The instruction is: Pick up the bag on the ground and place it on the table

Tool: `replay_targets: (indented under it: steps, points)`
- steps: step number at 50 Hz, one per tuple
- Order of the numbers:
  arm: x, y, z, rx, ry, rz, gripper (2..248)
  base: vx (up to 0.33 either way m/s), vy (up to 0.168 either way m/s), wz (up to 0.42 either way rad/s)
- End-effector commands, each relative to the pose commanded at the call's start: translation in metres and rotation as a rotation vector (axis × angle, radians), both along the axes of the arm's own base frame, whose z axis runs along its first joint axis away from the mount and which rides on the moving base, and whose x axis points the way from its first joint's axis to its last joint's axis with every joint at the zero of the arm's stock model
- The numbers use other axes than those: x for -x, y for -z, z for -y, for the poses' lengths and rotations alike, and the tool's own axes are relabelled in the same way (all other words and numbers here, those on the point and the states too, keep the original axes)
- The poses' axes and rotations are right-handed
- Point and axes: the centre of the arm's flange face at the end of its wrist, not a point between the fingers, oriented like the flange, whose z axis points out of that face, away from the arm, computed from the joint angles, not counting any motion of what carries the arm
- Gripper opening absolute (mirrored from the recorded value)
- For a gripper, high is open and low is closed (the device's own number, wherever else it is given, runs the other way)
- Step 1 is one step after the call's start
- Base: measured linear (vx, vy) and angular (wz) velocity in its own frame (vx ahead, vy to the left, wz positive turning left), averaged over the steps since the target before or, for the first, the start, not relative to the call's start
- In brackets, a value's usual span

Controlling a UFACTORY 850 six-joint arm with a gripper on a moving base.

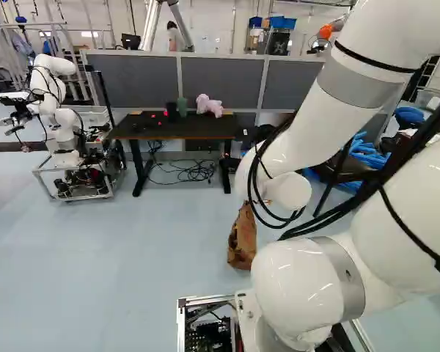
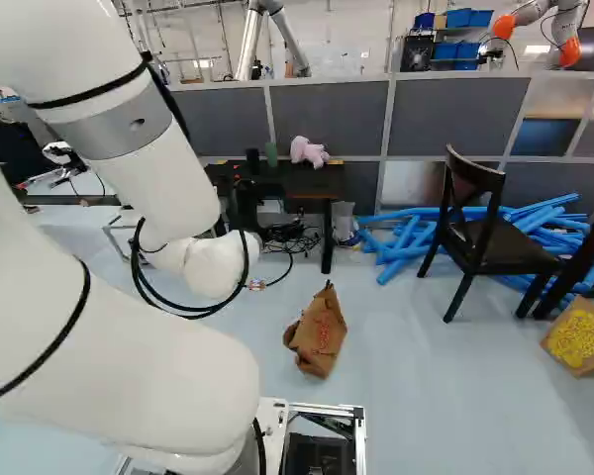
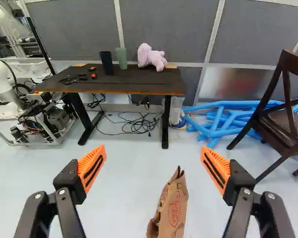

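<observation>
A crumpled brown paper bag (image 2: pixel 319 334) with red print stands on the floor ahead of the base; in the left base view the arm partly covers the bag (image 1: pixel 241 240). In the wrist view my gripper (image 3: pixel 153 169) is wide open, its orange pads apart with nothing held. The bag (image 3: pixel 173 210) shows beyond and below the fingers, in line with the gap between them, its lower part cut off. The black-topped table (image 3: pixel 124 88) stands farther ahead, against the grey partition. On it are a pink plush toy (image 3: pixel 151 57), a dark cup (image 3: pixel 107 63) and a green cup (image 3: pixel 121 58).
Cables (image 3: pixel 134 124) lie under the table. Right of it are blue foam tubes (image 2: pixel 411 240) and a dark wooden chair (image 2: pixel 483 233). A box with yellow contents (image 2: pixel 580 337) sits at the right of the right base view. Another robot (image 1: pixel 59 110) stands left of the table.
</observation>
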Motion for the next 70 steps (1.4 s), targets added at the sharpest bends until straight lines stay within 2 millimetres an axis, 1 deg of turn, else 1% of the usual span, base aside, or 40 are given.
replay_targets:
  steps: [11,40,51,70]
  points:
    - [-0.015,-0.002,0.000,0.000,0.001,-0.005,247,-0.004,-0.001,0.000]
    - [-0.065,-0.002,0.003,0.000,0.008,-0.039,247,0.000,0.000,0.000]
    - [-0.085,0.008,0.003,0.000,0.007,-0.092,247,0.000,0.000,0.000]
    - [-0.119,0.034,0.003,-0.001,0.007,-0.200,247,0.000,0.000,0.000]
